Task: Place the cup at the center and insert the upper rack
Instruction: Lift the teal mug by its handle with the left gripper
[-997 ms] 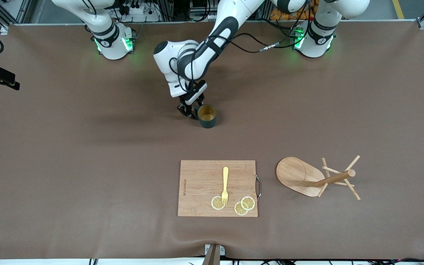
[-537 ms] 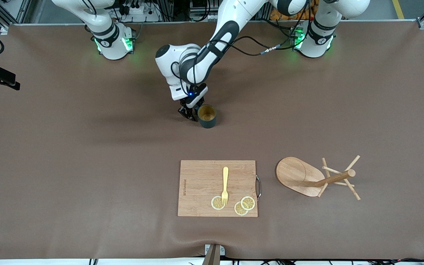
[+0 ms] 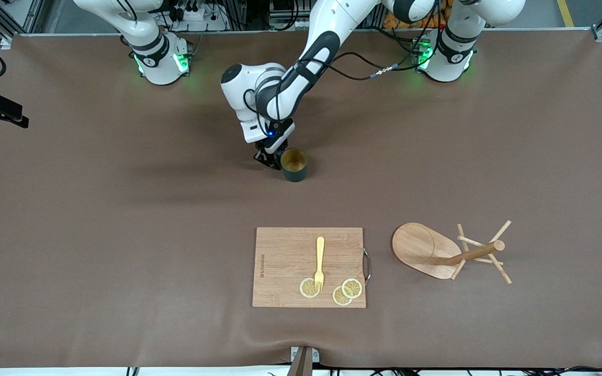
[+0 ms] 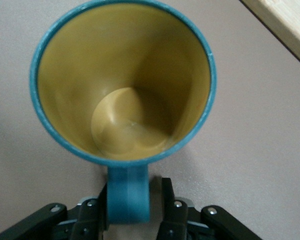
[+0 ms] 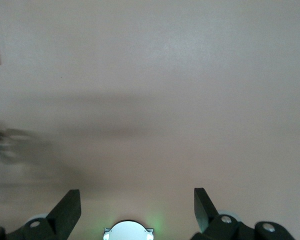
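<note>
The left wrist view shows what the front view hides: the cup's (image 4: 124,80) small handle (image 4: 128,192) sits between the left gripper's (image 4: 134,202) two fingers (image 4: 169,200), with a slight gap on one side, so the jaws are parted around the handle rather than clamped on it. It also shows the yellowish-tan inside of the teal-rimmed cup, empty, and a corner of the cutting board (image 4: 285,25). In the front view the cup (image 3: 294,164) stands upright on the brown table (image 3: 97,235) near its middle, farther from the front camera than the cutting board (image 3: 285,261), with the left gripper (image 3: 269,156) low just beside it on the side toward the right arm's end. The right wrist view shows only bare table under the right gripper (image 5: 135,205), whose fingers (image 5: 67,207) are spread wide apart; that arm waits up near its base, its gripper at the left edge of the front view. The upper rack (image 3: 450,251), a wooden mug tree, lies tipped on its side toward the left arm's end of the table, beside the cutting board and well apart from the cup; nothing stands between them. On the board lie one yellow fork (image 3: 320,262) and three lemon slices (image 3: 347,291), the fork's tines resting on one slice. There is one cup, one mug tree, one board.
</note>
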`<state>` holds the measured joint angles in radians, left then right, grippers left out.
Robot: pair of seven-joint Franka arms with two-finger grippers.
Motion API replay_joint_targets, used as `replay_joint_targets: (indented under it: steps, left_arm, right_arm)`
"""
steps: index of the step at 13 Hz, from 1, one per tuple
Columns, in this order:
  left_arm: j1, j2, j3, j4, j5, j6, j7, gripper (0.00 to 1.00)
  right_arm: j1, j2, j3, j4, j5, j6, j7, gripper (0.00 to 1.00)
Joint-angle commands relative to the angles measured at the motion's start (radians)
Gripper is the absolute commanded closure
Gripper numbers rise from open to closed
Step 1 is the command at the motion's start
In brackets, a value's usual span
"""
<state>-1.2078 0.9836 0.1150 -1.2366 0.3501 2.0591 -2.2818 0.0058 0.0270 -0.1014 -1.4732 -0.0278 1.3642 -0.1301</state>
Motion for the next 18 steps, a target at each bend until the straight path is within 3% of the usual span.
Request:
replay_joint_targets:
  steps: [1,6,7,9,15,18]
  left_arm:
    - [0.004,0.012,0.005,0.019,-0.022,0.007,-0.004,0.57]
    - [0.004,0.006,0.005,0.019,-0.022,-0.001,-0.004,0.63]
    - [0.004,0.006,0.005,0.019,-0.023,-0.001,-0.004,0.69]
    - [0.004,0.007,0.005,0.019,-0.022,-0.001,-0.004,0.98]
    - [0.008,-0.042,0.002,0.019,-0.023,-0.007,0.008,1.0]
    - [0.04,-0.135,0.0,0.019,-0.08,-0.01,0.036,1.0]
  right_arm:
    - [-0.009,-0.024,0.014,-0.018,-0.003,0.001,0.015,0.0]
    - [-0.009,-0.025,0.015,-0.018,-0.004,0.0,0.015,0.0]
    - [-0.009,-0.025,0.015,-0.018,-0.003,0.0,0.014,0.0]
    - [-0.009,-0.025,0.015,-0.018,-0.003,0.0,0.013,0.0]
    - [-0.007,-0.025,0.015,-0.018,-0.003,0.0,0.013,0.0]
    - [-0.007,-0.024,0.015,-0.018,-0.003,0.001,0.015,0.0]
